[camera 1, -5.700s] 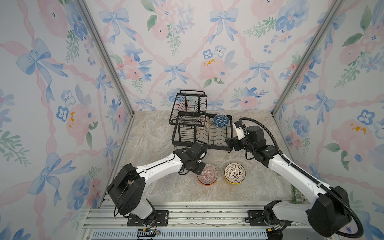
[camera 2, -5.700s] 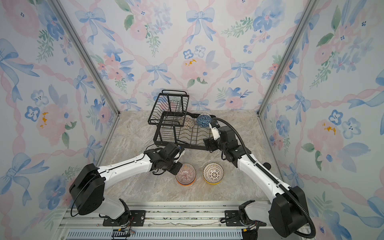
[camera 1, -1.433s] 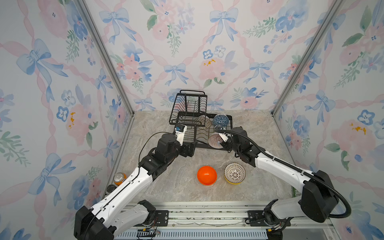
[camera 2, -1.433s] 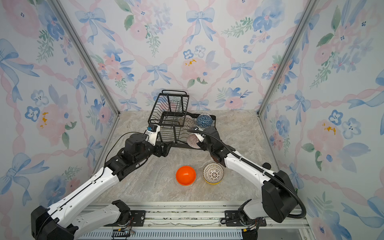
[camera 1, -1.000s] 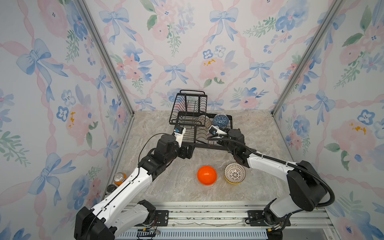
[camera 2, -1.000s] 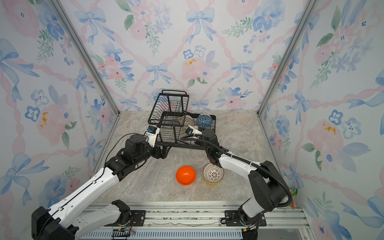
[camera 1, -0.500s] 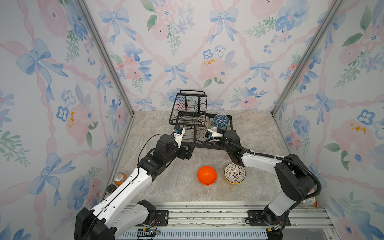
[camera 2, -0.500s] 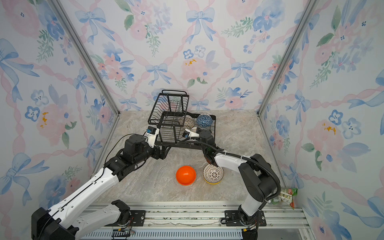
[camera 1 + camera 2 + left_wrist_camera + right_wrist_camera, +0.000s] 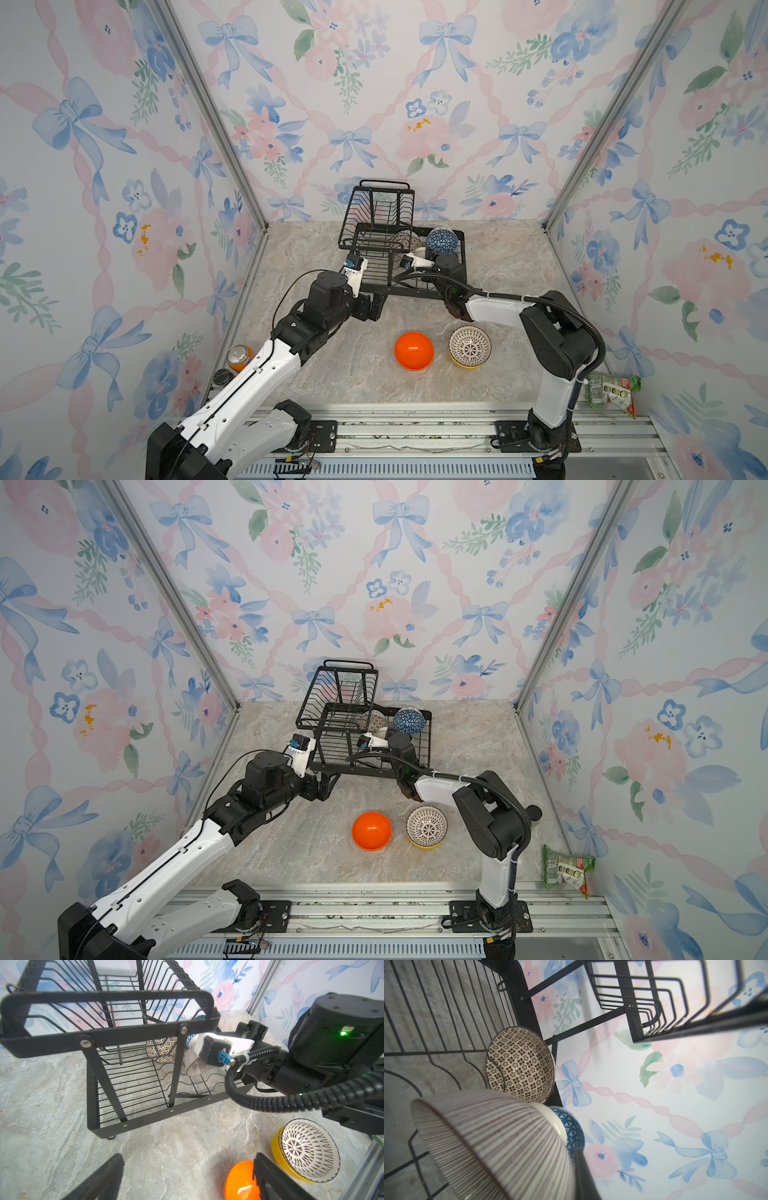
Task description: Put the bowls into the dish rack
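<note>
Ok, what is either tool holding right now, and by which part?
The right tool is shut on the pink-striped bowl, apparently by its rim, inside the dish rack; the left tool is open and empty.

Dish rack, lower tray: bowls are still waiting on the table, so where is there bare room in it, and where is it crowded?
Free: the dish rack wire floor under the upper basket, from its left end up to the lattice bowl. Crowded: the far right end, where the lattice bowl, blue bowl and pink-striped bowl bunch together.
</note>
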Robot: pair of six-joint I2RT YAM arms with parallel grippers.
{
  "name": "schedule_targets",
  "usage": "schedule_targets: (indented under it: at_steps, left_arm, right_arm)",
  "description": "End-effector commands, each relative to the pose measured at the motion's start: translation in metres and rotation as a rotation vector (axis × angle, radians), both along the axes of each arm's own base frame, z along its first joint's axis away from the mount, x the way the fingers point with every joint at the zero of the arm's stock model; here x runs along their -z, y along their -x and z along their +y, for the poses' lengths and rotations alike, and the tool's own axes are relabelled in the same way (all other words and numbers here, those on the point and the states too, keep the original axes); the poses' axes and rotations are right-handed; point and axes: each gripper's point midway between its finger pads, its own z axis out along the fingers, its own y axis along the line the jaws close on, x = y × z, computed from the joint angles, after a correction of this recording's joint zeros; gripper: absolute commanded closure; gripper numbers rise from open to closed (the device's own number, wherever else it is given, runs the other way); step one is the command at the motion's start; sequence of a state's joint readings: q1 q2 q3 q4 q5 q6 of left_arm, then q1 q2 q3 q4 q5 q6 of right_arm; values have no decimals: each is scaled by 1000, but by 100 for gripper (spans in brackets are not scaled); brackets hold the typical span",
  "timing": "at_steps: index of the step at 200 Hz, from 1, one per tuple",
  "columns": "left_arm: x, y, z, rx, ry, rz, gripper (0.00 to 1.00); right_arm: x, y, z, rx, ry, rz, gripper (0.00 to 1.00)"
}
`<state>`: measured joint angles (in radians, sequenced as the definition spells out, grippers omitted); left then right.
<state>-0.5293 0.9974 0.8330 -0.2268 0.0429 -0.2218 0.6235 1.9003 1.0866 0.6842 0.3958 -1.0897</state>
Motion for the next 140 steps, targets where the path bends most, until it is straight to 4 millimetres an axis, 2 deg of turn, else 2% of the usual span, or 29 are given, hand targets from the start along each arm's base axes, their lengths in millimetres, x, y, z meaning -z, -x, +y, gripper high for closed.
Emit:
schedule_targets:
  at_steps: [1, 66, 140]
  left_arm:
    - [3, 5, 4, -4, 2, 12, 2]
    - [5, 6, 4, 3, -5, 23, 2]
    - [11, 2, -2, 19, -13, 51, 2]
  right_arm:
    - [-27, -17, 4, 31, -53, -109, 100]
    - [-26, -44, 0, 86, -93, -201, 100]
    - [-10, -59, 15, 84, -140, -195, 100]
